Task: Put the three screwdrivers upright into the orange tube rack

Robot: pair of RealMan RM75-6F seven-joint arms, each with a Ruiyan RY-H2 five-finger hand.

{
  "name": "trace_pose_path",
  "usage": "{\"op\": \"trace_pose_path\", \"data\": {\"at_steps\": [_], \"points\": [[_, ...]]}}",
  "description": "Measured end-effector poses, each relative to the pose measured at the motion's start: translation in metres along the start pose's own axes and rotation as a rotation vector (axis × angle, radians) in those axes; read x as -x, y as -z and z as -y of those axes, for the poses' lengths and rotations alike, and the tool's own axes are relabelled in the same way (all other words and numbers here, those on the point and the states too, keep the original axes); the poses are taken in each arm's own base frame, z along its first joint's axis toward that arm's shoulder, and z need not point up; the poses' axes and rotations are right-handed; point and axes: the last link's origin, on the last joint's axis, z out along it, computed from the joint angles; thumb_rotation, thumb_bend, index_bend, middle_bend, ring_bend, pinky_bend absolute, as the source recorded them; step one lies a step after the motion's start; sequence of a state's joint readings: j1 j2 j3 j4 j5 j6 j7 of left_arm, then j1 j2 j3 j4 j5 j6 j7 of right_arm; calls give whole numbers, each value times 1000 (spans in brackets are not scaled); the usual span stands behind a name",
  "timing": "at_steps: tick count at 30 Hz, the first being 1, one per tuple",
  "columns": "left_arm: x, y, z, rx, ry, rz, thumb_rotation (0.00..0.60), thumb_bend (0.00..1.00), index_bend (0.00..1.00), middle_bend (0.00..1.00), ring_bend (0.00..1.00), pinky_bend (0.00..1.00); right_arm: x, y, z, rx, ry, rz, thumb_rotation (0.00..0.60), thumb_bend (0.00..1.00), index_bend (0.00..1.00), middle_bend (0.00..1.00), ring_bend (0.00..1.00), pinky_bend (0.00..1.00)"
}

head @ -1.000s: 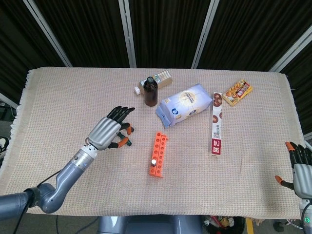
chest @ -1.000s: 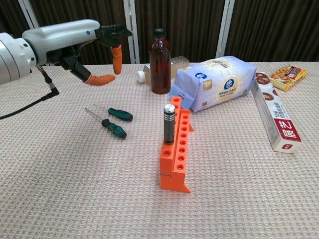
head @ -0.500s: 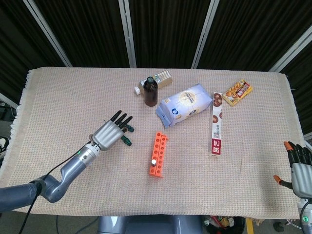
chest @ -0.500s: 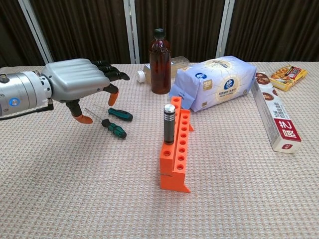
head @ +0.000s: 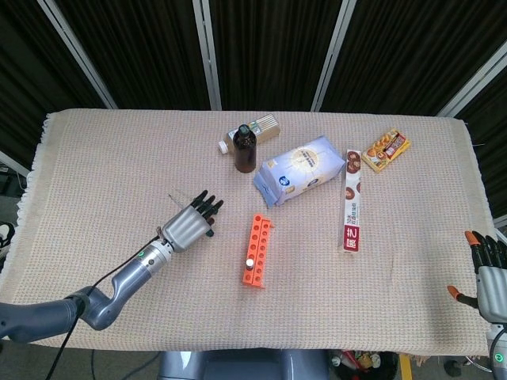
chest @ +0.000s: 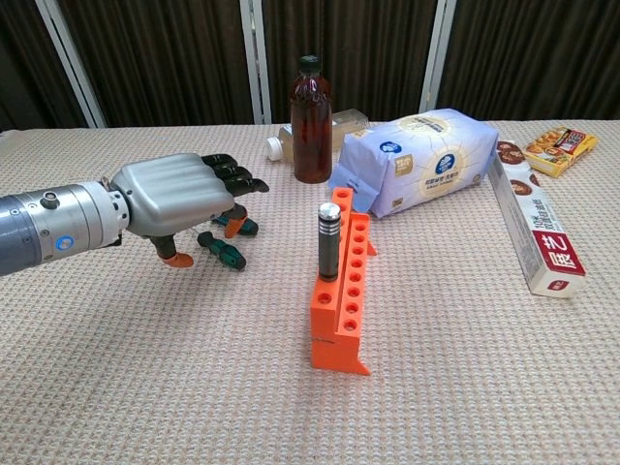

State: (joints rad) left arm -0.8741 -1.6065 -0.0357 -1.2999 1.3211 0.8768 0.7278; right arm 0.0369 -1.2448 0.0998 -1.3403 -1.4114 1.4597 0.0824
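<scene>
One silver-handled screwdriver (chest: 329, 240) stands racked; my left hand (chest: 184, 201), fingers spread and empty, has dropped over two green-handled screwdrivers (chest: 223, 252).

1. Light: bright, even and diffuse in both views, seemingly from overhead; the cloth (head: 95, 166) reads uniformly.
2. Shadows: soft and short; a faint one under the left hand (chest: 184, 199), another at the base of the rack (chest: 343, 291) to its right.
3. Glare: small highlights on the hand's metal back, the bottle (chest: 312, 121) beyond it, and the bag (chest: 426, 160).
4. Backdrop: dark curtain, near black.
5. Focus: sharp throughout; no motion blur.
6. Distortion: head view bows slightly at the table's edges.
</scene>
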Motion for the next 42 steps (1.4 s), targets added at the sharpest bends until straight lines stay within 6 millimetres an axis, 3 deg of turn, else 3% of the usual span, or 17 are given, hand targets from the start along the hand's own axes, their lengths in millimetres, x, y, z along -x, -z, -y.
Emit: {"op": "trace_pose_path", "data": {"at_steps": [3, 15, 29, 34, 39, 42], "points": [[2, -6, -7, 9, -2, 3, 600, 294, 385, 0, 0, 0, 0, 1, 0, 4, 2, 1, 600, 0, 1, 59, 0, 45], [-1, -27, -26, 35, -7, -1, 600, 295, 383, 0, 0, 0, -1, 3, -4, 23, 10, -1, 600, 0, 1, 59, 0, 45], [2, -30, -24, 27, -17, 19, 600, 295, 435, 0, 0, 0, -1, 2, -4, 27, 13, 1, 600, 0, 1, 59, 0, 45], [4, -31, -24, 23, -17, 27, 600, 309, 574, 0, 0, 0, -1, 3, -4, 27, 15, 2, 600, 0, 2, 59, 0, 45], [4, -31, -22, 10, 0, 20, 600, 428, 771, 47, 0, 0, -1, 2, -2, 24, 16, 6, 600, 0, 5, 60, 0, 55], [2, -30, -20, 2, 30, 1, 600, 458, 811, 86, 0, 0, -1, 2, 0, 17, 15, 8, 600, 0, 7, 61, 0, 55]]}}
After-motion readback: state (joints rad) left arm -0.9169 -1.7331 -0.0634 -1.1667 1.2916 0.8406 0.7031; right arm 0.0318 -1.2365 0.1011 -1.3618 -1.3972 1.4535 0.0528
